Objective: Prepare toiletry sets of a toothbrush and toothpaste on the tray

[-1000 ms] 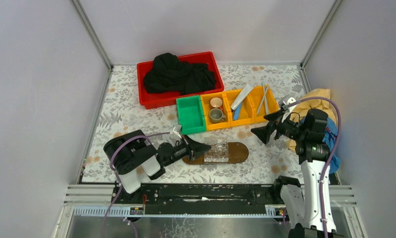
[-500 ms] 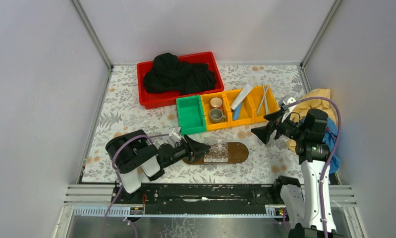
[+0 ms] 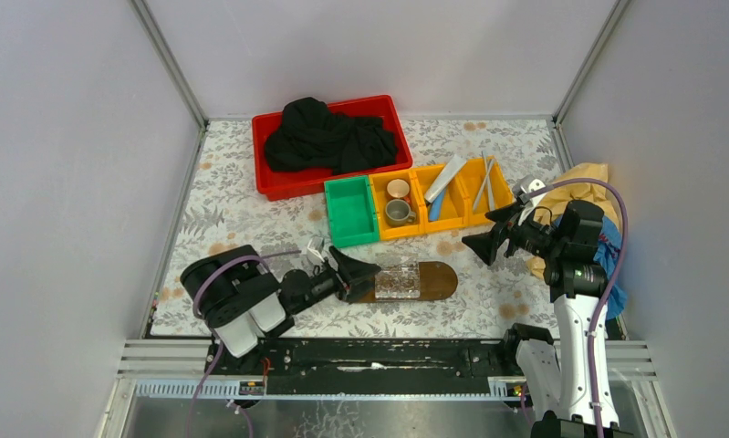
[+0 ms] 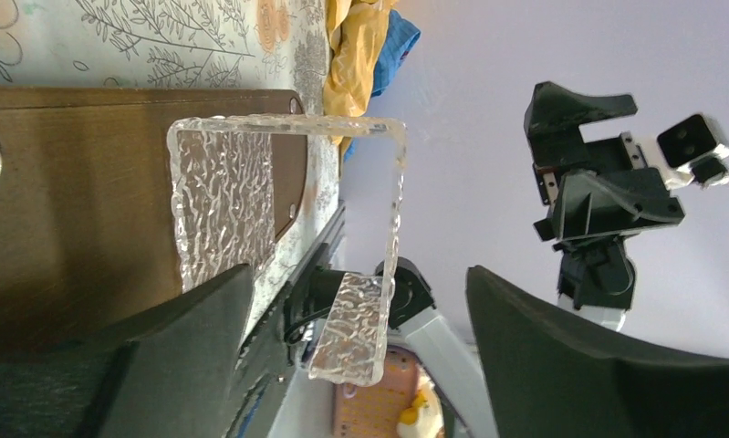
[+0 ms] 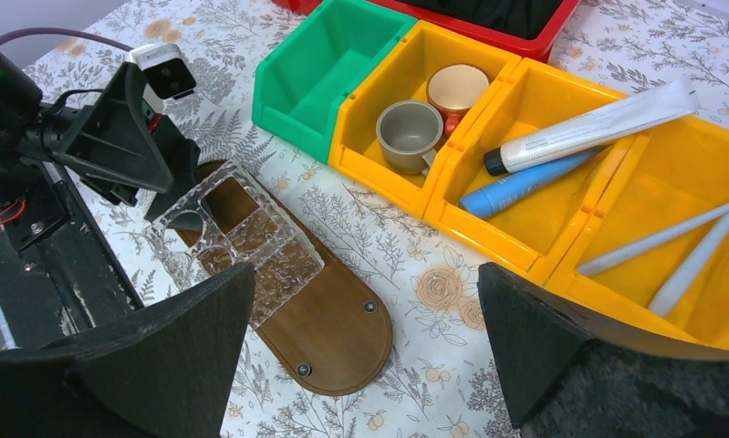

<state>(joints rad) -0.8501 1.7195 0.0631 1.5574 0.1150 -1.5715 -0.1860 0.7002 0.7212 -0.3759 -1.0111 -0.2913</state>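
Hovering low at the left end of the dark-brown oval wooden tray (image 3: pixel 441 279), the left gripper (image 3: pixel 369 278) has its jaws spread wide and grasps nothing. The near rim of the clear ribbed plastic box (image 3: pixel 399 279) sits between its fingers (image 4: pixel 187 319), without visible contact. That box covers the tray's middle, so only the rounded ends are bare wood. The tray lies along the near edge of the floral-patterned table (image 3: pixel 242 205). A strip of table separates it from the row of yellow plastic bins (image 3: pixel 431 228) and the green plastic bin (image 3: pixel 351 212). The silvery-white flat toothpaste tube (image 5: pixel 598 123) lies over the bright blue toothpaste tube (image 5: pixel 525 182) in the middle yellow bin, its end jutting over the rim. Two thin pale grey-white toothbrush sticks (image 5: pixel 671 237) lie in the rightmost bin. Two small cups (image 5: pixel 411 132) fill the first yellow bin. The right gripper (image 3: pixel 488 233) hangs above the table right of the tray, jaws fully apart, empty. A yellow and blue cloth bundle (image 3: pixel 598 182) crowds the right wall.
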